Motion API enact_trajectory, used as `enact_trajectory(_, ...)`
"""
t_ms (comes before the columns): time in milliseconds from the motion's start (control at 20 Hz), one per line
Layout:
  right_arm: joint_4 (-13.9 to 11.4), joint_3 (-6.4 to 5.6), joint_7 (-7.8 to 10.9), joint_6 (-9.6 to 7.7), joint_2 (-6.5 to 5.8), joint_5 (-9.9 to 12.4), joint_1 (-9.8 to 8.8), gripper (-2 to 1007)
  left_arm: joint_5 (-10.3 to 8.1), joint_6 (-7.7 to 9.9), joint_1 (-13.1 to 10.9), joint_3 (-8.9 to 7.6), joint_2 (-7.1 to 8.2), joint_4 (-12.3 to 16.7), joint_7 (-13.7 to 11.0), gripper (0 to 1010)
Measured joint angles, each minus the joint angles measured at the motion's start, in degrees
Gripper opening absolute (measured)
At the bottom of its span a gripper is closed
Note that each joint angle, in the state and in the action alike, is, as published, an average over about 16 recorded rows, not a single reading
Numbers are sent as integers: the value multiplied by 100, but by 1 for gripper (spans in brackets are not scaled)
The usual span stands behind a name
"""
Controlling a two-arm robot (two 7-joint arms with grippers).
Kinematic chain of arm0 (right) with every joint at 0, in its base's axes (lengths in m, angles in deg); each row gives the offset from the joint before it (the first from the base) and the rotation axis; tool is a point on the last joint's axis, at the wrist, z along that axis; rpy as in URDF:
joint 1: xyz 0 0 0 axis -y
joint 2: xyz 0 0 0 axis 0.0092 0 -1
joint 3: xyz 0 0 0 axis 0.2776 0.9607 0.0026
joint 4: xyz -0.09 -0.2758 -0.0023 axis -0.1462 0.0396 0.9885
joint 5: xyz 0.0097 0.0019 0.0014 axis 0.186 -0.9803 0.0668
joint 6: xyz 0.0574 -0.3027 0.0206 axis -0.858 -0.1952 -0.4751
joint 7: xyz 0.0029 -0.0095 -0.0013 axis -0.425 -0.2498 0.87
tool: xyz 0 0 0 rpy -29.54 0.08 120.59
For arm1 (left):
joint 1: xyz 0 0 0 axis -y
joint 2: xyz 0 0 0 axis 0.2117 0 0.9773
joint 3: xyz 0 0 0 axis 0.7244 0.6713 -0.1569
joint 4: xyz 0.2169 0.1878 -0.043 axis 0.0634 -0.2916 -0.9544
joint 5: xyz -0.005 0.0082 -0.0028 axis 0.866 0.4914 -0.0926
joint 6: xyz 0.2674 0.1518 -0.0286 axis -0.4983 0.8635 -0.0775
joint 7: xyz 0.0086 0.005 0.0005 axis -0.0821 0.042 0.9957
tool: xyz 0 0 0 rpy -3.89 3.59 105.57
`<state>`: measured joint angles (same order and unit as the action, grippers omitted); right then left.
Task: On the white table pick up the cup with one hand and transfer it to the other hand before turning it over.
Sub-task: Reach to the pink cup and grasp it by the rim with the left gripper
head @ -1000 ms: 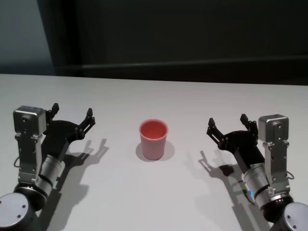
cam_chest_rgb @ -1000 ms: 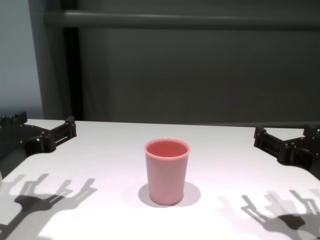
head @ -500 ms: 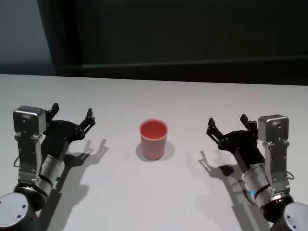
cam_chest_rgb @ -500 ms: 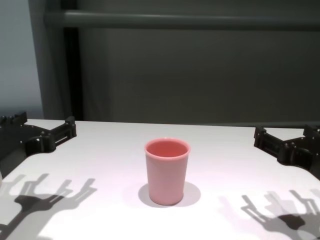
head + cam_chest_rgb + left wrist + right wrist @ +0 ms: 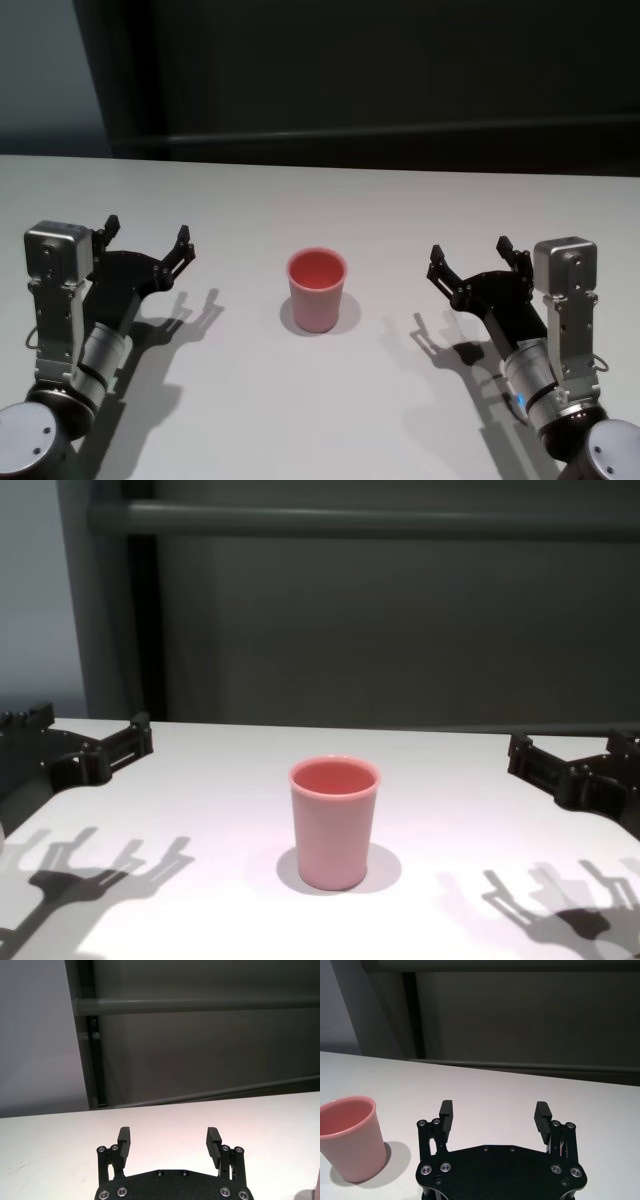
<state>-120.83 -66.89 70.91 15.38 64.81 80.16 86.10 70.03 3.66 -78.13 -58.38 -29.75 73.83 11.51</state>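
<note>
The scene is dim at the back, where the dark wall takes little light, while the broad matte white tabletop (image 5: 330,410) is evenly lit without glare. Light falls from above: each black open-fingered gripper throws a sharp, doubled shadow (image 5: 95,875) onto the tabletop below it. The small pink plastic tumbler (image 5: 334,822) casts a soft, faintly pink ring-like shadow at its base. Focus is fairly crisp in the chest and wrist views; the head view is slightly softer. No edge distortion is evident.
</note>
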Motion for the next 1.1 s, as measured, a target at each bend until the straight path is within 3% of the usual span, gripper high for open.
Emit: enact_trajectory(1100,0,0,0,0,0,0,0,1000,0,0,0,0,0,0,0,1001)
